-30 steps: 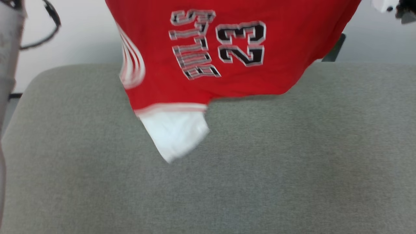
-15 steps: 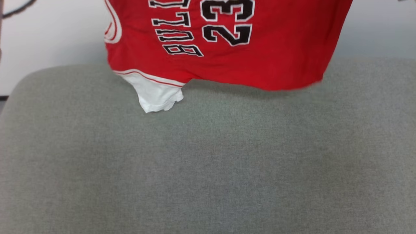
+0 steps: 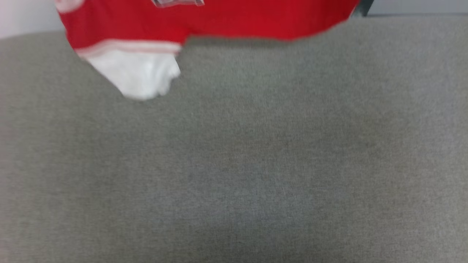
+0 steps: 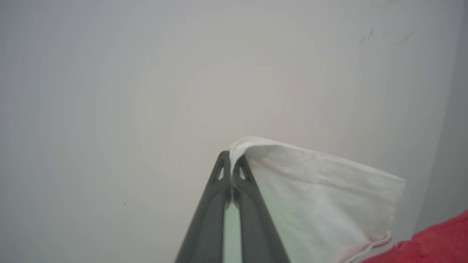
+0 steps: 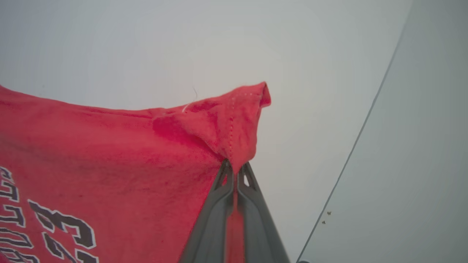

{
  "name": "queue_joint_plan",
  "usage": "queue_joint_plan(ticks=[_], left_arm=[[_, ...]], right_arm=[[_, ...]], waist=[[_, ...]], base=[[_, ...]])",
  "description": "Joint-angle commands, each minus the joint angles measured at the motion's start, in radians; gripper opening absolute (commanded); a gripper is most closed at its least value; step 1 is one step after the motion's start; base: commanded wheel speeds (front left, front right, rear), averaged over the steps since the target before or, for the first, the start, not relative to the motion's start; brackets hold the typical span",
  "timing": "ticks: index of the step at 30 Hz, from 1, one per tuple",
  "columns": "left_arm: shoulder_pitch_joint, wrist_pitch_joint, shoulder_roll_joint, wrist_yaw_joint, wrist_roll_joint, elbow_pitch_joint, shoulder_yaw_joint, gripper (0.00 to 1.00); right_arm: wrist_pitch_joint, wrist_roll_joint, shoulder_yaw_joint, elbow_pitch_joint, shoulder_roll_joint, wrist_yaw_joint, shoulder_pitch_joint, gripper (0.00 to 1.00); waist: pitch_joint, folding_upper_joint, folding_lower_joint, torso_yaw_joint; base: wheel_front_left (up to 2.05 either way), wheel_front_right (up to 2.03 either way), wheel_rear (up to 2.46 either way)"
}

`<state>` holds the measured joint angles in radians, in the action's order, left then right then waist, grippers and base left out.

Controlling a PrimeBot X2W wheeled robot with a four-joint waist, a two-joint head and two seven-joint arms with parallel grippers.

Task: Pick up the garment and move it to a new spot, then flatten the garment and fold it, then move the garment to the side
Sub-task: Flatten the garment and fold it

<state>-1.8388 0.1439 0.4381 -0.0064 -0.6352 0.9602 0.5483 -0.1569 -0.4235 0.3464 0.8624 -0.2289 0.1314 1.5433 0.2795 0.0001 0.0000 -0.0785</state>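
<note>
Garment is lifted above the desk and spread wide. Its red body runs along the top edge of the head view, blurred.

Head view, front to back: grey fabric-topped desk in the foreground. Further back a hanging sleeve, white, drops below a white-and-red striped band over the desk's far left part. Cannot tell if it touches the desk or hangs just above. The red lower edge runs right from there, with a shadow on the desk under it. A scrap of lettering sits at the very top, unreadable.

Left wrist view: left gripper is clamped tight on a white sleeve edge. The fold is pinched at the fingertips and the cloth drapes off to the right. Red cloth shows at the lower right corner, with a pale wall beyond.

Right wrist view: right gripper is closed on a red hem corner, whose stitched seam stands up past the tips. The red body spreads left, with black-and-white lettering at the lower left. Pale wall behind.
</note>
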Motion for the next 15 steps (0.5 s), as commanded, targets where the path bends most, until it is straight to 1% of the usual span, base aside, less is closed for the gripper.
queue_joint_plan(ticks=[1, 5, 9, 11, 14, 15], left_arm=[[-0.053, -0.028, 0.002, -0.01, 0.014, 0.006, 0.003, 0.0], [-0.185, -0.098, -0.016, -0.027, 0.039, 0.012, 0.006, 0.0], [-0.308, -0.154, -0.047, -0.06, 0.048, 0.026, 0.011, 0.0], [-0.348, -0.193, -0.062, -0.073, 0.047, 0.039, 0.008, 0.0], [-0.377, -0.233, -0.084, -0.092, 0.052, 0.063, 0.023, 0.0], [-0.377, -0.233, -0.084, -0.092, 0.052, 0.063, 0.023, 0.0]], right_arm=[[0.061, 0.017, -0.012, 0.018, 0.009, -0.002, 0.033, 0.0], [0.218, 0.076, -0.052, 0.076, 0.001, -0.002, 0.115, 0.0], [0.339, 0.145, -0.093, 0.134, -0.009, -0.002, 0.198, 0.0], [0.374, 0.175, -0.109, 0.166, -0.009, -0.002, 0.227, 0.0], [0.397, 0.212, -0.129, 0.216, 0.0, -0.002, 0.253, 0.0], [0.397, 0.212, -0.129, 0.216, 0.0, -0.002, 0.253, 0.0]], waist=[[0.118, -0.0001, 0.0, -0.04], [0.226, -0.0001, 0.0, -0.05], [0.345, -0.0001, 0.0, -0.035], [0.395, -0.0001, 0.0, -0.024], [0.459, -0.0001, 0.0, -0.004], [0.459, -0.0001, 0.0, -0.004]], base=[[0.0, 0.0, 0.0], [0.0, 0.0, 0.0], [0.0, 0.0, 0.0], [0.0, 0.0, 0.0], [0.0, 0.0, 0.0], [0.0, 0.0, 0.0]])
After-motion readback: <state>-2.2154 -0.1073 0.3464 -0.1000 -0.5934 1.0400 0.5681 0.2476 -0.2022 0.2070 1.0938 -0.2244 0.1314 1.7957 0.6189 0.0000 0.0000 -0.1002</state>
